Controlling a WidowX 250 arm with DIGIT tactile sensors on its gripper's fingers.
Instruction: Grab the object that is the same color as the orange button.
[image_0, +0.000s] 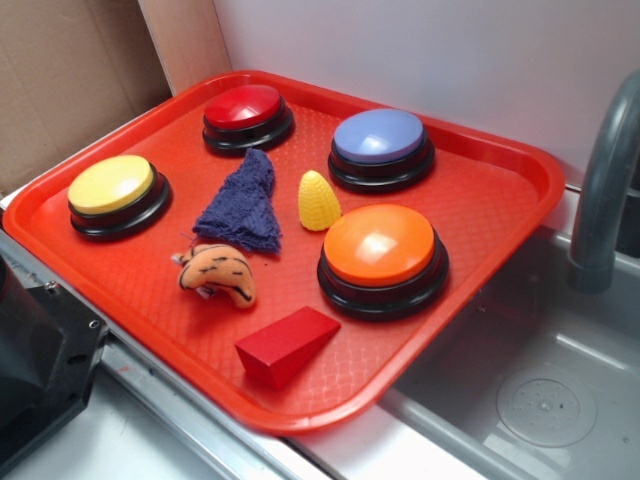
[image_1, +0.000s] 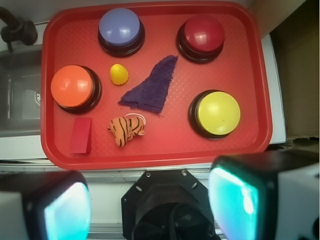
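Orange striped plush toy (image_1: 126, 129) on tray, well apart from wide-spread, empty pincer (image_1: 150, 200).

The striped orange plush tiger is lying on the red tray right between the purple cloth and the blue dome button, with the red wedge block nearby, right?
Not quite. The striped orange plush tiger lies on the red tray between the purple cloth and the red wedge block, not the blue dome button, which sits at the tray's far side. The exterior view shows this.
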